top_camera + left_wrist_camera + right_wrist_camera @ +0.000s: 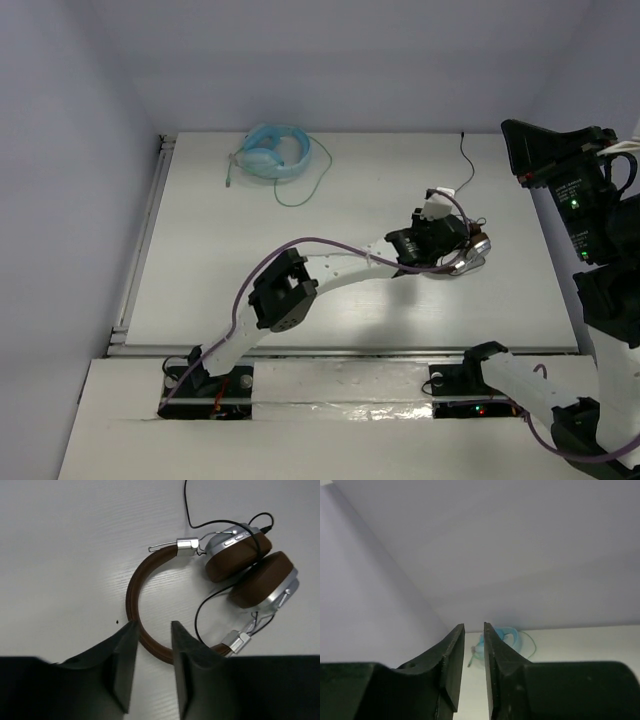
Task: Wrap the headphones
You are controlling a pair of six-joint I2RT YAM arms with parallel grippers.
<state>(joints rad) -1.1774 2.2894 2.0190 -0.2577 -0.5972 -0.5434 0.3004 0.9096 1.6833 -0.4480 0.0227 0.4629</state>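
The headphones [210,575] lie flat on the white table [60,540], with a brown headband [131,592], brown ear pads and silver earcups folded together. Their thin dark cable [186,502] runs off toward the far edge. In the top view the headphones [474,252] sit right of centre, mostly under my left gripper [445,250]. That left gripper [152,630] hovers over the near arc of the headband, jaws a narrow gap apart, nothing between them. My right gripper [474,630] is raised at the right side [515,140], aimed at the far wall, jaws slightly apart and empty.
Light blue headphones [275,152] with a green cable [312,180] lie at the far left of the table, also seen as blue headphones [509,634] past the right fingers. A metal rail [140,250] runs along the table's left edge. Walls close the far and left sides.
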